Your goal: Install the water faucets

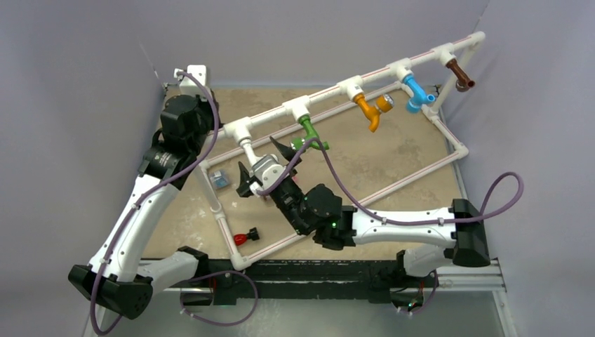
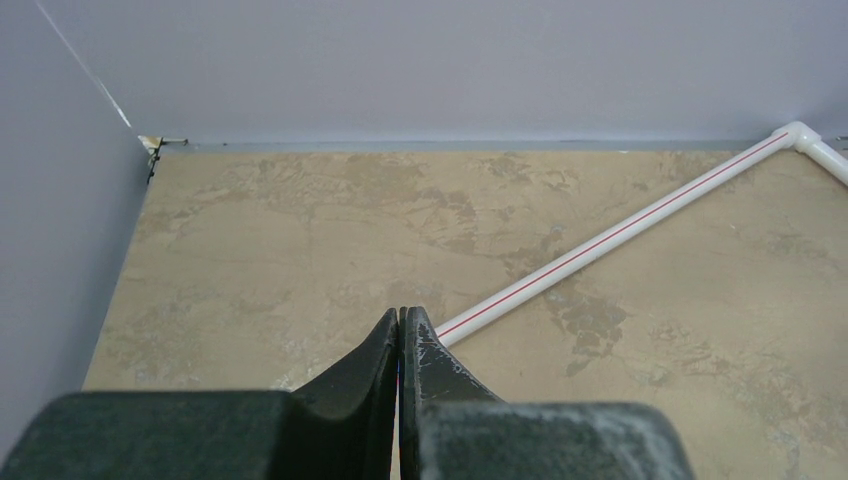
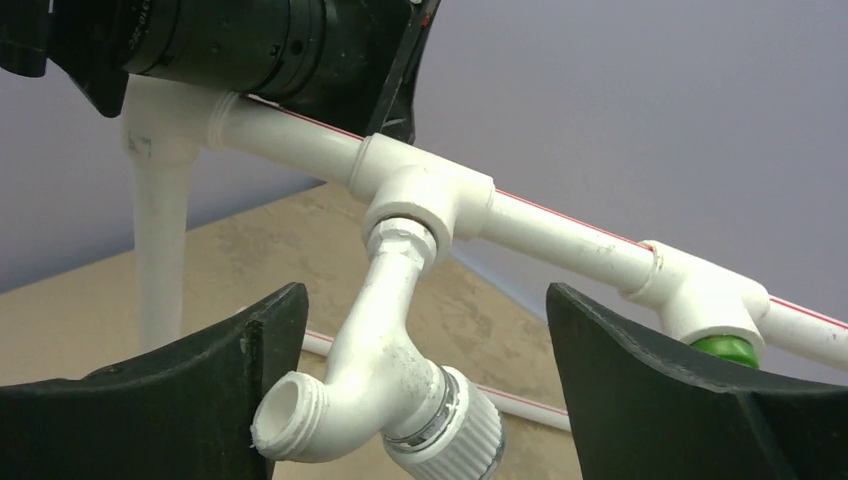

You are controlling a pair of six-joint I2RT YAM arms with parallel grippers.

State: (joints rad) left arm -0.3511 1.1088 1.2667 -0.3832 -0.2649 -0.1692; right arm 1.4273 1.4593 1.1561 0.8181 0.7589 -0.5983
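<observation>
Right pincer (image 3: 425, 300) gaped wide, jaws flanking the white faucet (image 3: 390, 370) without gripping, probably because it already hung seated in the T-fitting (image 3: 425, 195), centre-left of the top view | left pincer (image 2: 400, 325) clenched on nothing, parked upper left over the table (image 2: 300, 230), seemingly out of the way | green faucet (image 1: 306, 131), orange faucet (image 1: 370, 109), blue faucet (image 1: 419, 93) and brown faucet (image 1: 459, 74) sat mounted rightward along the pipe (image 1: 324, 96)

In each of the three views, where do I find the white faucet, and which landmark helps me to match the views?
Top external: the white faucet hangs left of centre, under the leftmost fitting, between the jaws of the open right tool.
Left wrist: not in it.
Right wrist: it fills the lower centre.
Shared landmark: the red-striped white pipe frame, in all three.
</observation>
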